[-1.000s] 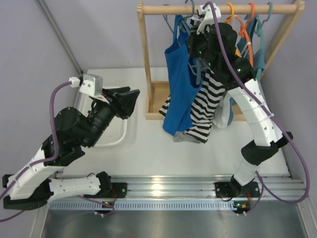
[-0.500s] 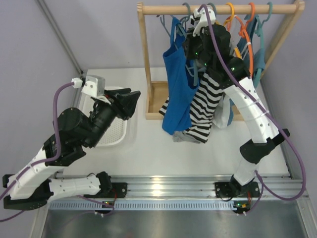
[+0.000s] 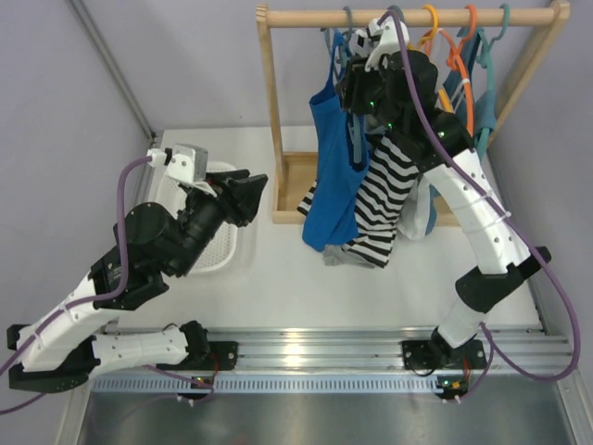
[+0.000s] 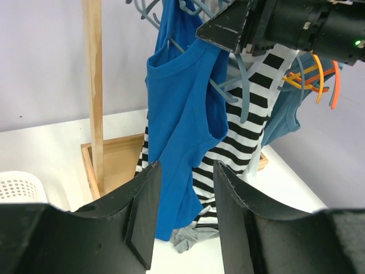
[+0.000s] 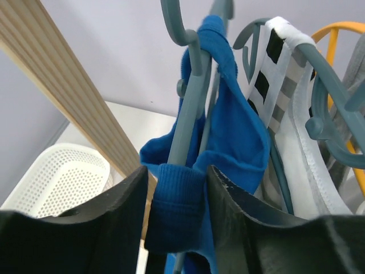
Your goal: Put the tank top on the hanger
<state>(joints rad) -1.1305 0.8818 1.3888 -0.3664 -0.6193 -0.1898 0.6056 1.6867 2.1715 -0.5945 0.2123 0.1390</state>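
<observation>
Right wrist view: the right gripper's (image 5: 175,171) fingers stand apart around a fold of the bright royal-blue sleeveless tank top (image 5: 239,137) and an arm of the thin slate-blue triangular hanger (image 5: 191,108); I cannot tell whether they pinch it. A strap loops over that hanger, below the light wooden rail (image 3: 306,16). The left gripper (image 4: 185,168) hovers open and empty, well apart. By my judgement the task is nearly done, with only letting go and withdrawing left.
</observation>
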